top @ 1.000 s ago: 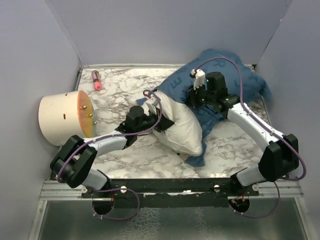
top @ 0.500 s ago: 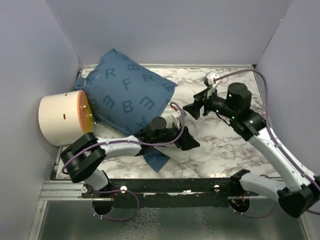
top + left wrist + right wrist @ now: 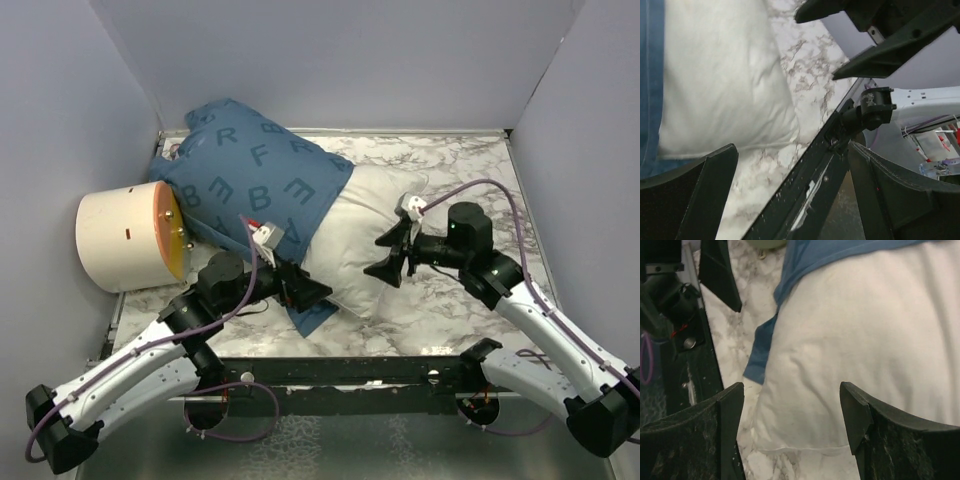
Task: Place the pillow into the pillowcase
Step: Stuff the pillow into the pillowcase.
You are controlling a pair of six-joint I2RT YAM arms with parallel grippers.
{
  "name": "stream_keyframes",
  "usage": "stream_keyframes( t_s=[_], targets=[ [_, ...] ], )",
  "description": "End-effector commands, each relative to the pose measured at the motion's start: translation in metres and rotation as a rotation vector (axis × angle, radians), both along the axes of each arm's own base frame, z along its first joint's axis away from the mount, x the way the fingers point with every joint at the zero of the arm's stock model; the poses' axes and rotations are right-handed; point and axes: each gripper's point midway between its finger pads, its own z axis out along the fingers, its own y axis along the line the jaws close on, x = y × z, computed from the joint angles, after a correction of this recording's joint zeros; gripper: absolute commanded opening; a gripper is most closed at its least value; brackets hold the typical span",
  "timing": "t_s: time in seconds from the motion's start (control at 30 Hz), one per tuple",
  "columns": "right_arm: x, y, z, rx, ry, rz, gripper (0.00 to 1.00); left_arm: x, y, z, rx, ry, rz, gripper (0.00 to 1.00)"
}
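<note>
The blue lettered pillowcase (image 3: 255, 185) lies at the back left, puffed up. The white pillow (image 3: 365, 235) sticks out of its right side, bare end resting on the marble table (image 3: 460, 170). A blue flap (image 3: 315, 318) shows under the pillow's near edge. My left gripper (image 3: 310, 290) hovers open at that near edge, holding nothing; its wrist view shows the pillow (image 3: 720, 85) beyond the open left gripper (image 3: 795, 185). My right gripper (image 3: 390, 255) is open beside the pillow's right end. In its wrist view the pillow (image 3: 865, 340) and pillowcase (image 3: 840, 255) lie ahead of the open right gripper (image 3: 792, 410).
A cream cylinder tub (image 3: 125, 235) lies on its side at the left, touching the pillowcase. Purple walls (image 3: 60, 120) close in the table on three sides. A black rail (image 3: 330, 370) runs along the near edge, also visible as the rail (image 3: 805, 185) under my left gripper.
Both grippers were shut on the fabric a second ago and now stand open, clear of it. The pillowcase has shifted from the back right to the back left.
</note>
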Motion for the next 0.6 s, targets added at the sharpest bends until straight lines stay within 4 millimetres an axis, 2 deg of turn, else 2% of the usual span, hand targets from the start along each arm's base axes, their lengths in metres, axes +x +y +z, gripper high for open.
stream_keyframes(
  t_s=[0.0,0.1,0.17,0.23,0.3,0.43,0.57],
  targets=[
    [-0.037,0.024,-0.018,-0.021,-0.034,0.153,0.78,-0.014,0.038,-0.084,0.173,0.313,0.167,0.94],
    [-0.045,0.044,-0.037,-0.105,-0.088,0.15,0.81,-0.01,0.046,-0.104,0.185,0.357,0.238,0.98],
    [-0.039,0.054,-0.052,-0.167,-0.101,0.124,0.83,-0.002,0.051,-0.113,0.198,0.351,0.297,0.99],
    [-0.027,0.062,-0.07,-0.246,-0.112,0.082,0.86,0.005,0.056,-0.123,0.226,0.341,0.338,0.99],
    [-0.005,0.062,-0.078,-0.308,-0.135,-0.015,0.87,0.014,0.061,-0.134,0.24,0.334,0.372,0.99],
    [0.03,0.054,-0.079,-0.351,-0.178,-0.202,0.87,0.037,0.058,-0.137,0.128,0.314,0.394,0.99],
    [0.041,0.05,-0.072,-0.336,-0.201,-0.274,0.87,0.051,0.058,-0.139,0.112,0.275,0.389,0.99]
  ],
)
